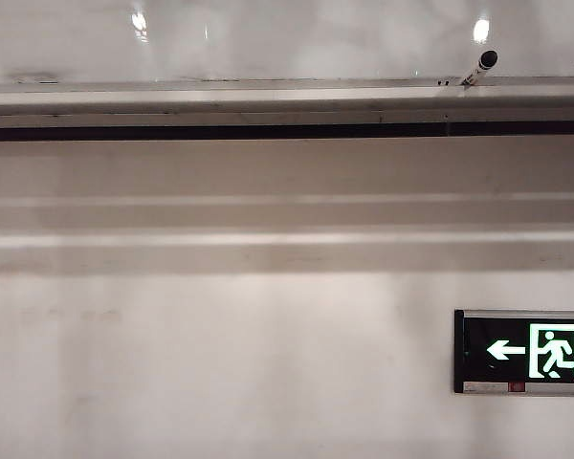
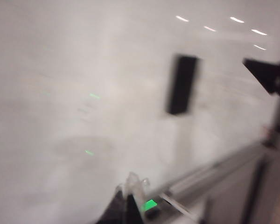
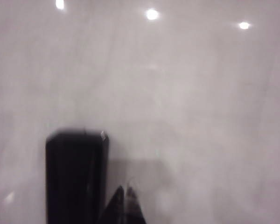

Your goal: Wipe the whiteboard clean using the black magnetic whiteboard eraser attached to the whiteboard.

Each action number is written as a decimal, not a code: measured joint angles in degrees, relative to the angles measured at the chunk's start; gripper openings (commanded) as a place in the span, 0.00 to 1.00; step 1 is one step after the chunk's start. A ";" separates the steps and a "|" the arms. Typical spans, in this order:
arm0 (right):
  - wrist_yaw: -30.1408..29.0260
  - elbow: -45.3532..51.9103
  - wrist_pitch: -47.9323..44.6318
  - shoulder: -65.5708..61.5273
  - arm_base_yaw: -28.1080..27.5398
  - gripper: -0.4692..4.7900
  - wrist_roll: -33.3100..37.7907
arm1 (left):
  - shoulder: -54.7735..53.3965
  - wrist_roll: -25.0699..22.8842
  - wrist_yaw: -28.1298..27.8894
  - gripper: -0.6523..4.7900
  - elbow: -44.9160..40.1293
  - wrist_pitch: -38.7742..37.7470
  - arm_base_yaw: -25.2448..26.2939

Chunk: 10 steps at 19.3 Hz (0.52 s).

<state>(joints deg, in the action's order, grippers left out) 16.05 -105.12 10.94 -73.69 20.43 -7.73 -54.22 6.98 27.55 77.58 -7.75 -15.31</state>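
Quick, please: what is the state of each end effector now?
Left end effector: shut, holding nothing.
Right end effector: shut, beside the black eraser, not holding it.

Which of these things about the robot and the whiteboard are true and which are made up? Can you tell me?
1. The black eraser sits on the whiteboard. True.
2. The right gripper has its tips wide open. False: they are shut together, beside the eraser.
3. A marker rests on the rail in the exterior view. True.
4. The exit sign has an arrow pointing right. False: it points left.
5. The left gripper holds the eraser. False: the eraser is apart from it, further up the board.
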 measured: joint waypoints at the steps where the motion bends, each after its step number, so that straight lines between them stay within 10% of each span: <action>1: 0.00 -0.07 3.45 1.70 0.09 0.09 0.15 | -0.33 -0.31 0.37 0.11 0.00 -0.72 -0.59; 10: -3.96 20.00 13.66 15.30 0.26 0.09 1.33 | -0.52 -7.06 -13.88 0.11 -0.07 -3.89 -13.35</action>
<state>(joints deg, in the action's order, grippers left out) 12.10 -85.12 24.60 -58.39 20.69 -6.39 -54.74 -0.08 13.67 77.52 -11.64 -28.67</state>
